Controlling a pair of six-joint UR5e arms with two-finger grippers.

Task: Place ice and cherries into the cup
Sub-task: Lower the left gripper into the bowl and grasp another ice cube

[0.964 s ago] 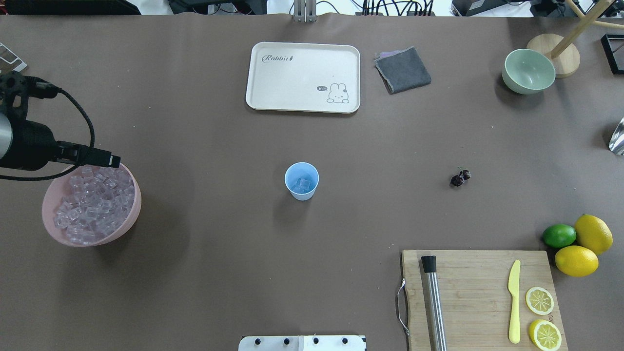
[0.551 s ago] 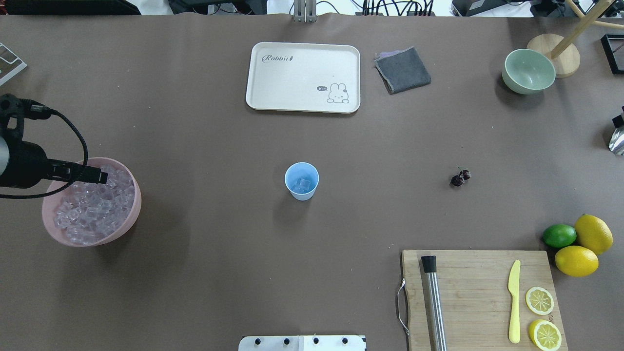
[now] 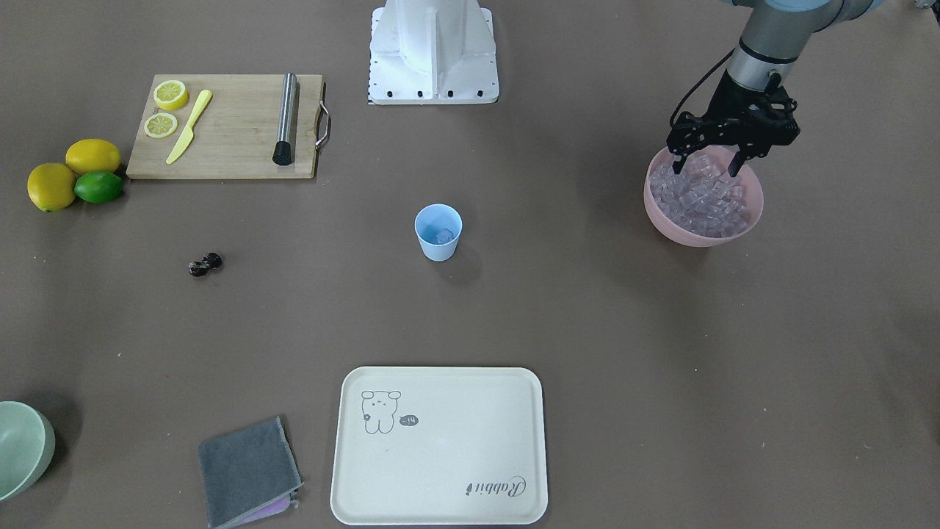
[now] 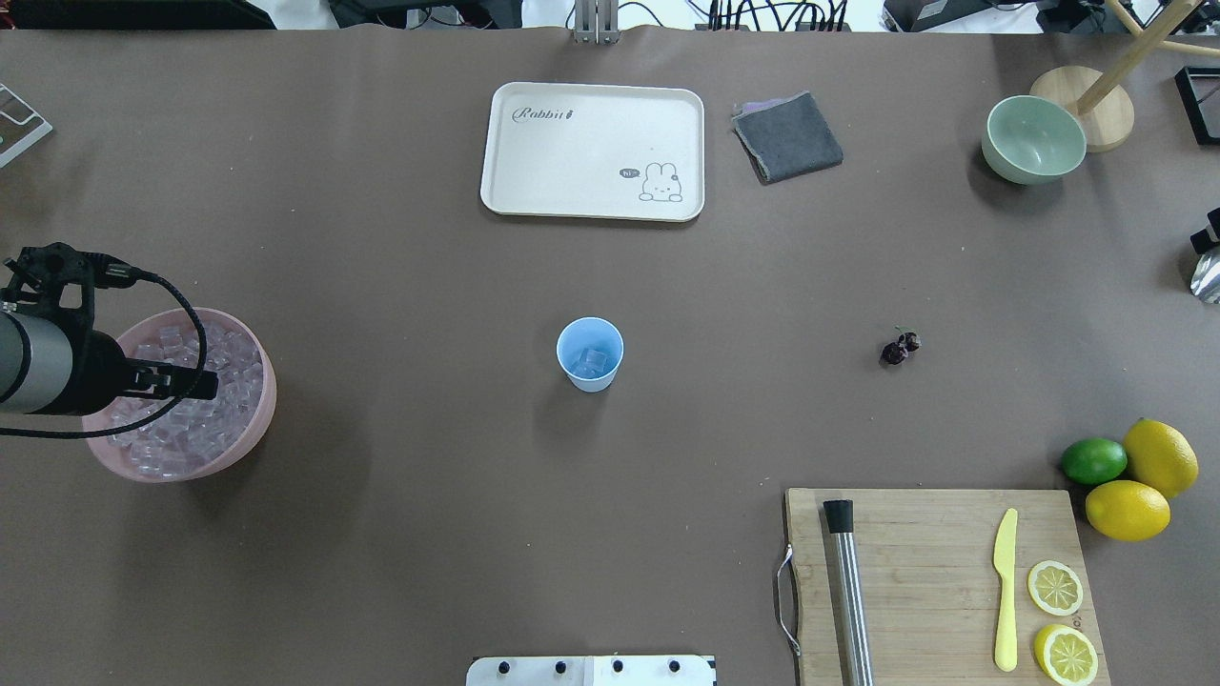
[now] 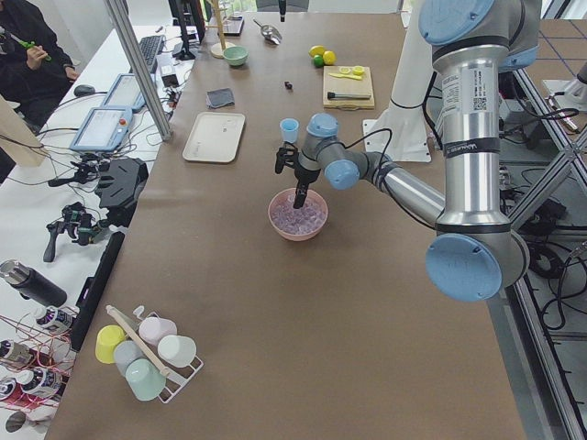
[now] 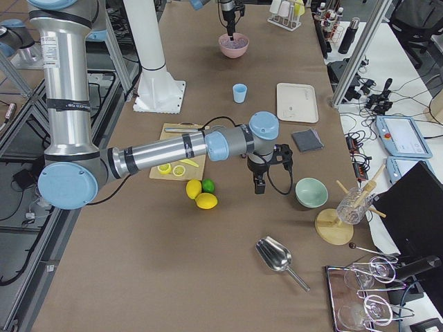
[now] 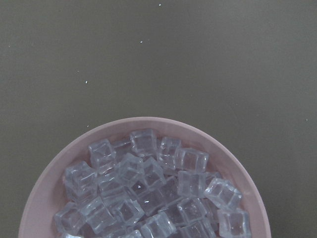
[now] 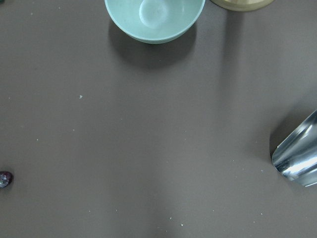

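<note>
Ice (image 3: 444, 236) is found in the cup (image 3: 438, 246), well apart from the left claw (image 3: 706, 167), which is spread apart over the pink bowl (image 3: 698, 236). The cherries (image 3: 205, 264), farther off, are not yet loaded.

Cup (image 4: 590, 354) at table centre, ice (image 4: 593, 362) in it. Ice bowl (image 4: 259, 419) well to its left, heaped with more ice, with the left gripper (image 3: 707, 167) hanging over the heap. Cherries (image 4: 900, 348) well right of the cup, level with it.

Far side: tray (image 4: 591, 152) behind the cup, cloth (image 4: 787, 135) just right of the tray, second bowl (image 4: 1034, 139) at far right.

Near right: cutting board (image 4: 934, 610) – on it a metal rod (image 4: 847, 591) at left, then a knife (image 4: 1006, 591), then lemon halves (image 4: 1055, 587) at right. Lime (image 4: 1094, 460) and whole lemons (image 4: 1159, 456) are clustered, touching, just off the board's far-right corner.
</note>
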